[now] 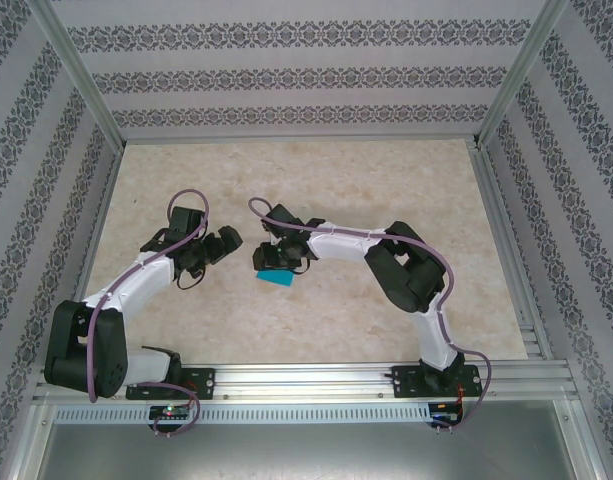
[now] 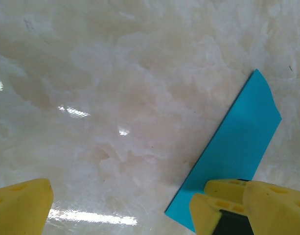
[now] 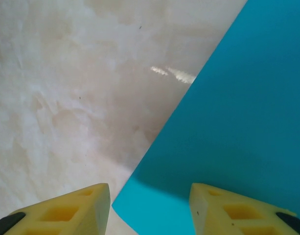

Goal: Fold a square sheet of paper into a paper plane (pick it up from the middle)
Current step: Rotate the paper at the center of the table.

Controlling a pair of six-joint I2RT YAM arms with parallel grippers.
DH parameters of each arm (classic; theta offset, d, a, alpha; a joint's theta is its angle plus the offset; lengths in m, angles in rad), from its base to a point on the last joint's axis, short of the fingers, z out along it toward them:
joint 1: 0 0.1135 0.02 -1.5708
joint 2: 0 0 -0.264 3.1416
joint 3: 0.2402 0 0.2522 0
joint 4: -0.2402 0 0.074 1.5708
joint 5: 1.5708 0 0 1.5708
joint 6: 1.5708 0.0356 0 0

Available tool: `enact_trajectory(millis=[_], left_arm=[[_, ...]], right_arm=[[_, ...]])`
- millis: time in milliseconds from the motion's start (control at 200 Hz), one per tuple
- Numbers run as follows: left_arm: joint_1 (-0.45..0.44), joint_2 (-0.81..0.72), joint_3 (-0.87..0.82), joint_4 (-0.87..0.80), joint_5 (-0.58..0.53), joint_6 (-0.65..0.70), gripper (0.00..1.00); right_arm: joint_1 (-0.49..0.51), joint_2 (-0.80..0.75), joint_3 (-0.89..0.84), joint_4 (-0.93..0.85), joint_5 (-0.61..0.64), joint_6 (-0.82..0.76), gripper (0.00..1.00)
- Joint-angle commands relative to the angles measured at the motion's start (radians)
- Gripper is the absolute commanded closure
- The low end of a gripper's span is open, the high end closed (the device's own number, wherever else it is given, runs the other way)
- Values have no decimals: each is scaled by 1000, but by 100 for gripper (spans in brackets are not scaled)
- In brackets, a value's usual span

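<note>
Blue sheet of paper flat on the table beneath the right gripper.
Left gripper: jaws wide apart, the sheet off to its right. Right gripper: jaws apart, the sheet's corner lying between them, unclamped.

The table is lit brightly and evenly from above. White glare streaks are seen on it in both wrist views; a soft shadow is cast on the paper.
</note>
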Motion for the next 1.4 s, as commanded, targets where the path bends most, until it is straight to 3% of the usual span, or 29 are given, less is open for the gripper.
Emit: enact_trajectory(millis=[0,230,350,594,764,954,1124,1394], left_arm=[[14,-18,-5,61,43,-13,0],[10,5,9,97,146,22,0],[-8,28,11,131,182,25,1],[-97,90,43,206,260,21,14],[-218,203,104,291,296,-10,35],[-311,375,202,324,305,-37,53],[-318,478,243,302,283,-34,60],[-319,513,252,193,163,-6,60]], right_arm=[[13,-7,-40,-96,-69,-125,52],[-15,-127,-188,-174,-127,-360,53],[-28,-198,-191,-195,-144,-395,52],[-67,-419,-307,-59,-20,-90,44],[-132,-544,-489,31,23,136,41],[-182,-628,-622,110,14,248,37],[-184,-599,-641,142,-29,266,37],[-165,-552,-635,168,-62,288,39]])
